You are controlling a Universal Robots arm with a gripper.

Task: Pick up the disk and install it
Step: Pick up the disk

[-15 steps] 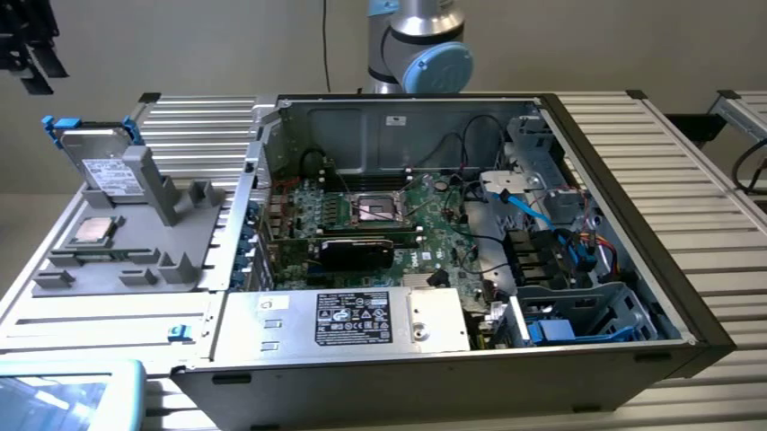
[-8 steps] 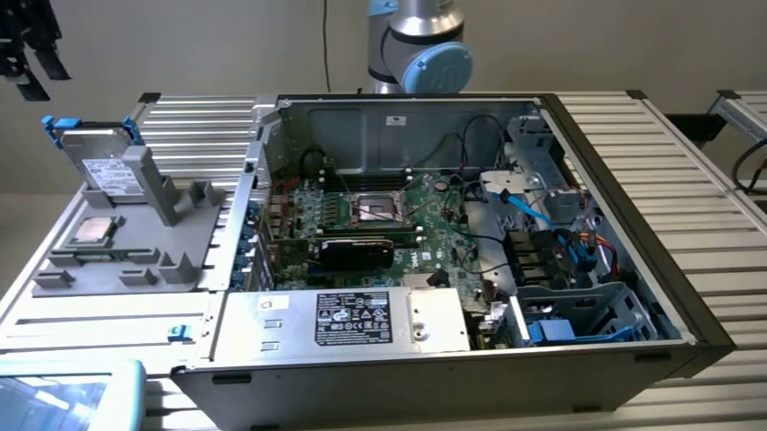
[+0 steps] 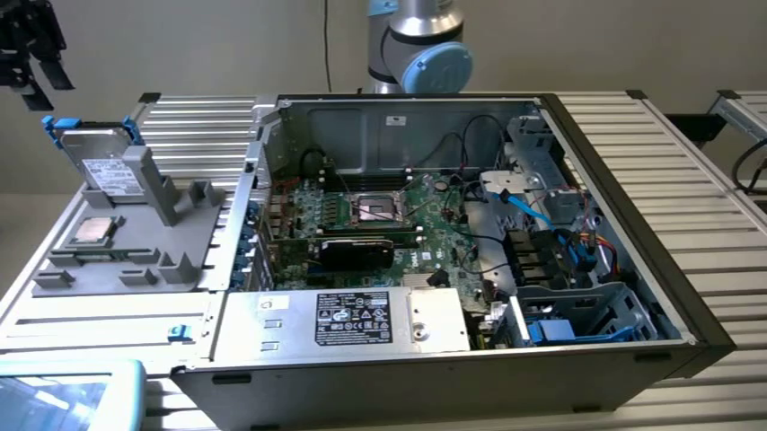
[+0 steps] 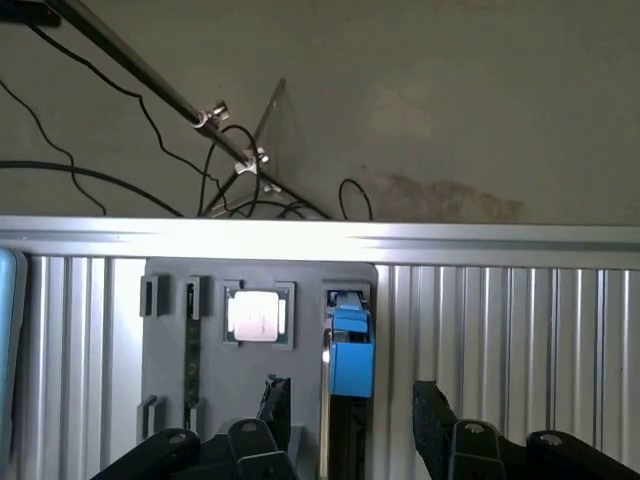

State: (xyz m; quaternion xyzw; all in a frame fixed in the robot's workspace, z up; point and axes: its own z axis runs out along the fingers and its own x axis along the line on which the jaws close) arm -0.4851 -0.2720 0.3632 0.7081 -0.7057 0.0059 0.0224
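Note:
The disk (image 3: 106, 160) is a silver-grey hard drive with a white label in a blue carrier frame. It stands on edge in a slot of the grey fixture (image 3: 132, 247) at the exterior view's left. My gripper (image 3: 29, 61) hangs above and a little to the exterior view's left of it, clear of it. In the wrist view the disk (image 4: 350, 365) shows edge-on, blue clip uppermost, between my two black fingers (image 4: 275, 400). The gripper (image 4: 350, 405) is open with nothing held.
A small square silver CPU chip (image 3: 93, 232) lies on the fixture beside the disk. The open computer case (image 3: 623, 171) holds a motherboard, cables, a silver power supply (image 3: 359, 319) and a blue-lined drive bay (image 3: 587, 314). The ribbed metal table (image 3: 707, 197) surrounds it.

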